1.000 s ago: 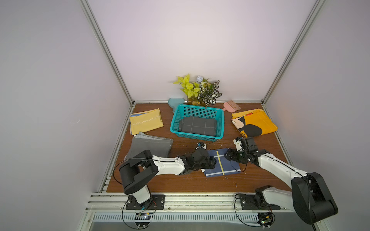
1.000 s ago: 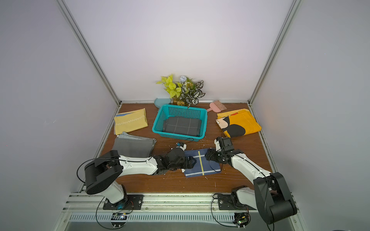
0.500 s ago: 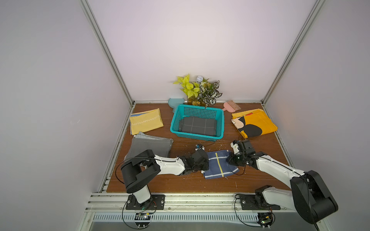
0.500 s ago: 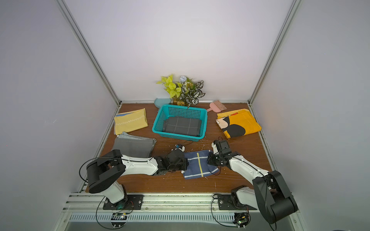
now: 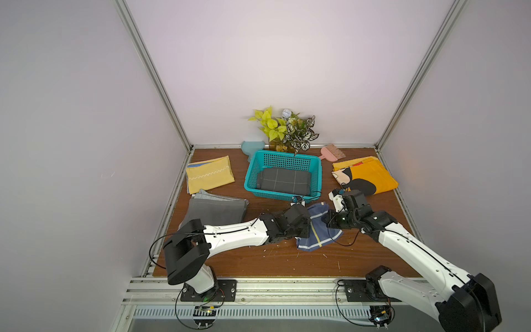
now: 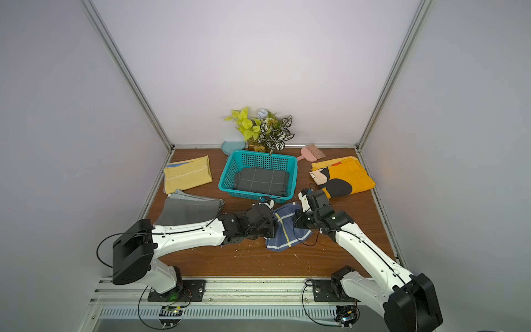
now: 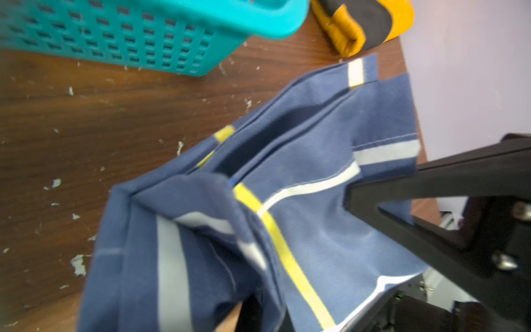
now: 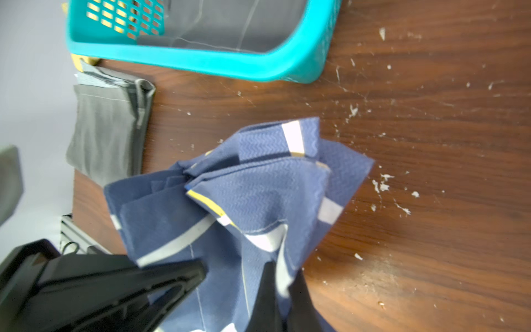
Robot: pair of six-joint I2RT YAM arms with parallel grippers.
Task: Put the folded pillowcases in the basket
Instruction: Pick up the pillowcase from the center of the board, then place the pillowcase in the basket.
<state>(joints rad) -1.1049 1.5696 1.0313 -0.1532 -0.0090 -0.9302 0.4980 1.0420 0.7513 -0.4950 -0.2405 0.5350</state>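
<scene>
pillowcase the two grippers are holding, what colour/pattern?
The pillowcase is navy blue with crossing white and yellow stripes, clearest in the left wrist view.

A pale, lilac-white back wall (image 5: pixel 287 72), left wall (image 5: pixel 71 143) and right wall (image 5: pixel 474 143) enclosed the cell, meeting at slanted aluminium posts (image 5: pixel 155 77). The bench (image 5: pixel 273 258) was dark brown wood grain, scuffed and scattered with white flecks (image 8: pixel 382 184). A slotted metal rail (image 5: pixel 273 287) ran along its front edge. The light was soft and even.
</scene>
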